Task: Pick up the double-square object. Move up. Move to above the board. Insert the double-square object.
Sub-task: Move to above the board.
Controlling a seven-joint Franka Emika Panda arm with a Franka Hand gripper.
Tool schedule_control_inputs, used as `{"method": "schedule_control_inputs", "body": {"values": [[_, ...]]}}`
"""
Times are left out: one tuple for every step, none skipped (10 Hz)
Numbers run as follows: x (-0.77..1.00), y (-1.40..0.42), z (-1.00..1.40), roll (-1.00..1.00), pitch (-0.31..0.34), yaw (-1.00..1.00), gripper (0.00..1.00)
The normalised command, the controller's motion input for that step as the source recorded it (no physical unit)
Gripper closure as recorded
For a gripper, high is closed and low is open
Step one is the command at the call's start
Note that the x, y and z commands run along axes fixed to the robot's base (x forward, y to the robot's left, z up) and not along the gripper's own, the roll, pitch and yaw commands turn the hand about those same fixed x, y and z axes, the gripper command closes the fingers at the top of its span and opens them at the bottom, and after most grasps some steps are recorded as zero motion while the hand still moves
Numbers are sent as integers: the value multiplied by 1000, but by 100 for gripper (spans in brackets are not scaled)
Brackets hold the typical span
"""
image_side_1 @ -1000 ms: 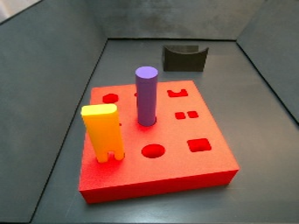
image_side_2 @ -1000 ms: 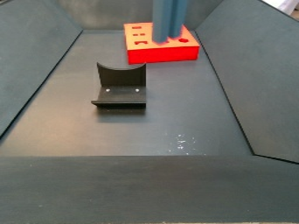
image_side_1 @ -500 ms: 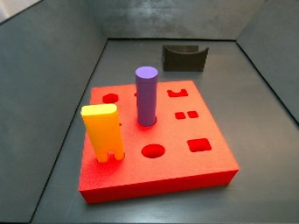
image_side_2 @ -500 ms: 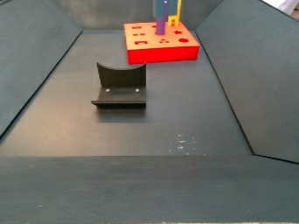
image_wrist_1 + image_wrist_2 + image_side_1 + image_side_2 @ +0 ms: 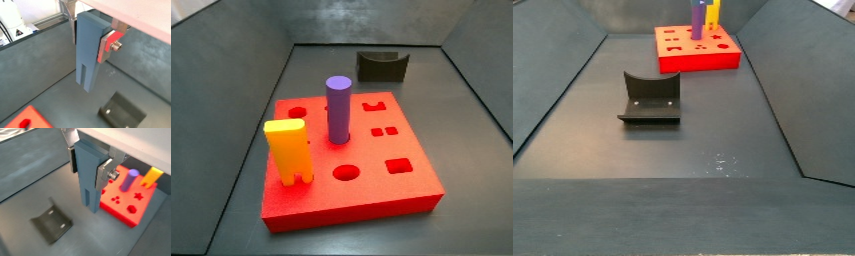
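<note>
In both wrist views my gripper (image 5: 90, 37) (image 5: 88, 168) is shut on the double-square object (image 5: 88, 55) (image 5: 90, 180), a tall slate-blue peg held upright with its two square prongs pointing down, high above the grey floor. The silver fingers (image 5: 107, 44) (image 5: 105, 175) clamp its upper part. The red board (image 5: 318, 205) (image 5: 700, 62) (image 5: 123, 210) lies below and off to one side of the peg; its corner shows in a wrist view (image 5: 30, 117). Its double-square hole (image 5: 382, 131) is empty. Neither side view shows the gripper, but the peg's tips just show at the top edge of one.
A purple cylinder (image 5: 338, 110) (image 5: 696, 20) (image 5: 129, 179) and a yellow forked peg (image 5: 289, 150) (image 5: 714, 14) (image 5: 150, 178) stand in the board. The dark fixture (image 5: 381, 66) (image 5: 649, 97) (image 5: 52, 221) (image 5: 123, 112) stands on the floor. Grey walls surround the floor.
One second ago the blue peg showed at the top of a side view, in front of the board; it has since moved level, and only its tips still show in that view.
</note>
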Motion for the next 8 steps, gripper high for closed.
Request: {"method": "schedule_control_inputs", "body": {"values": [[-71, -1000, -32, -40, 21, -143, 100], [-70, -1000, -30, -34, 18, -57, 100], [-67, -1000, -31, -25, 17, -40, 100], [-54, -1000, -32, -14, 15, -8, 100], [-39, -1000, -30, -7, 15, -12, 100], [-17, -1000, -32, -9, 21, 2, 100], [13, -890, -32, -5, 24, 3, 100], [35, -527, -15, -1, 26, 6, 100]]}}
